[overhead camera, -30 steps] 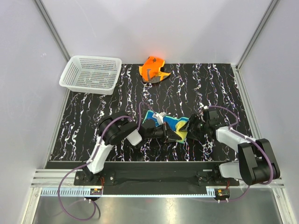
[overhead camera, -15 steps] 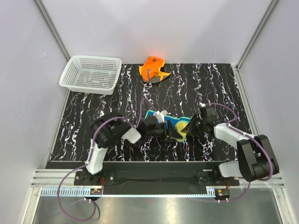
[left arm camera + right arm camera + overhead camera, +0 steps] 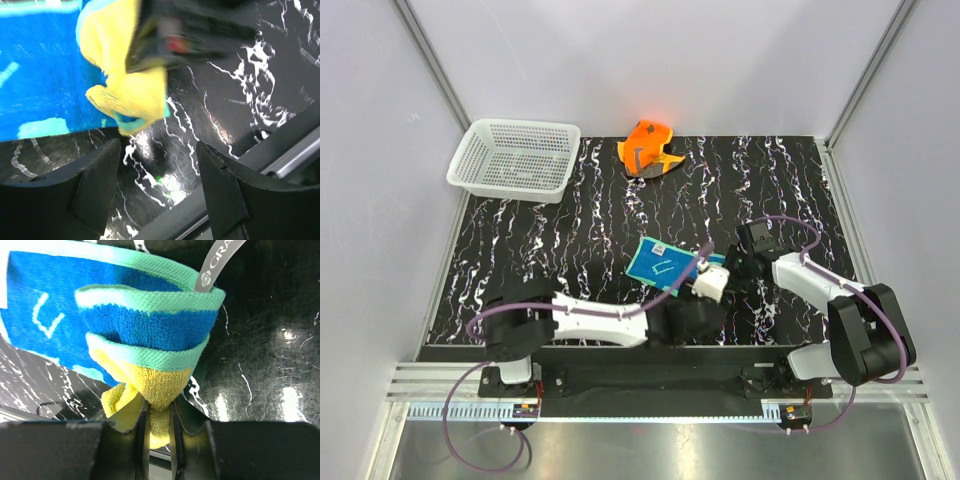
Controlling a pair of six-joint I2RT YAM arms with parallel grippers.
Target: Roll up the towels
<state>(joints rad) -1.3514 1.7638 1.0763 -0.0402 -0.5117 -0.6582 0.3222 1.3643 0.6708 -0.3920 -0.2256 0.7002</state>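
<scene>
left claw (image 3: pixel 157 145) just let go, open, empty | right claw (image 3: pixel 159 416) now pinching yellow towel (image 3: pixel 150 335) at 3 o'clock | handover, roll unfinished

Left arm (image 3: pixel 590 322), right arm (image 3: pixel 810 285): white links, black joint housings, looping purple cables (image 3: pixel 447 425). Fingers (image 3: pixel 95 190) matte black, chunky.

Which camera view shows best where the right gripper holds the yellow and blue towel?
The right wrist view. There the right gripper is shut on the yellow corner of the towel, seen close up. The top view shows the towel small, its blue side up; the left wrist view shows the held corner blurred.
</scene>
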